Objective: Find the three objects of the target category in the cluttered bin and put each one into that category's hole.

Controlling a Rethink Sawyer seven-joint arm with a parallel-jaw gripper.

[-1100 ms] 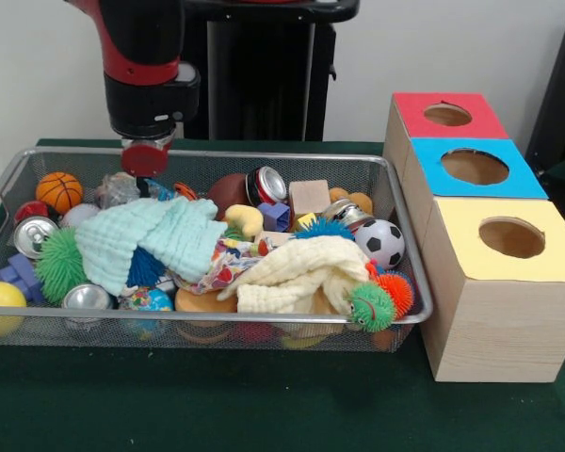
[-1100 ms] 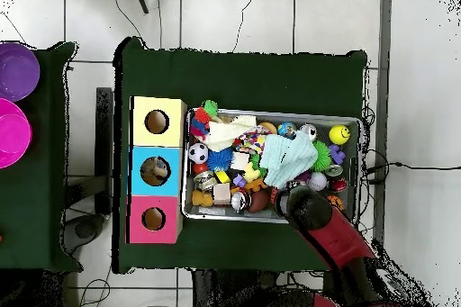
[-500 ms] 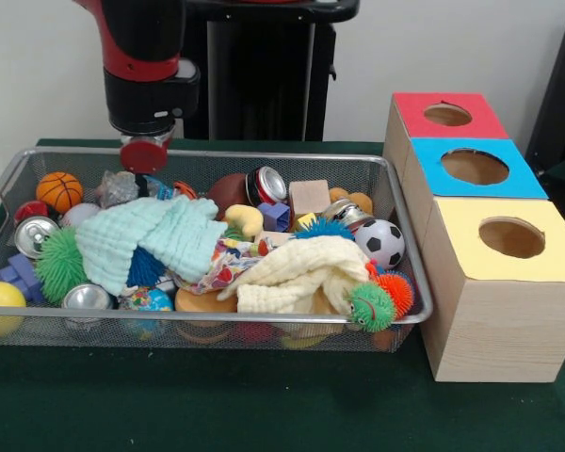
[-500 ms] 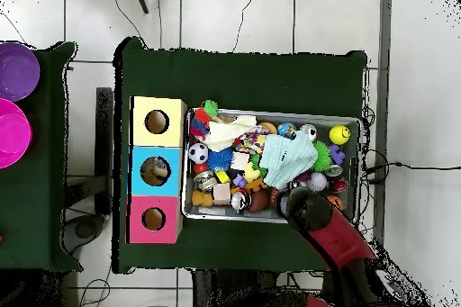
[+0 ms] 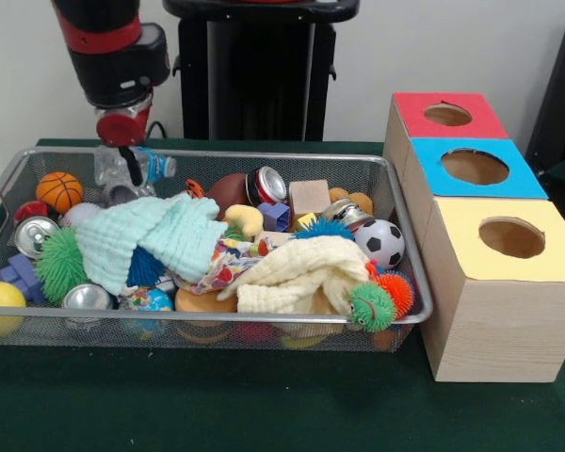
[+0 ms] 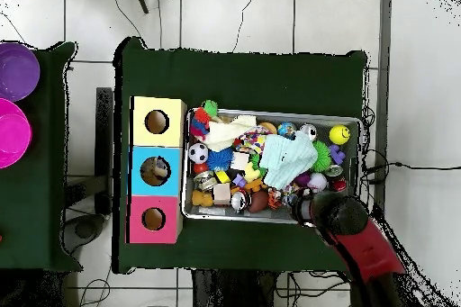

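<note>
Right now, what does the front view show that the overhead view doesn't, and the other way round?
Only the front view shows the clear plastic bottle hanging under the red gripper, lifted about level with the bin's far rim, and the wooden sides of the boxes. Only the overhead view shows a purple and a pink bowl on a neighbouring table, the tiled floor with cables, and something lying inside the blue box's hole. Both show the wire bin of toys and cloths, and the red, blue and yellow boxes beside it.

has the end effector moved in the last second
Yes. The end effector has risen above the bin rim, lifting a clear bottle with it.
</note>
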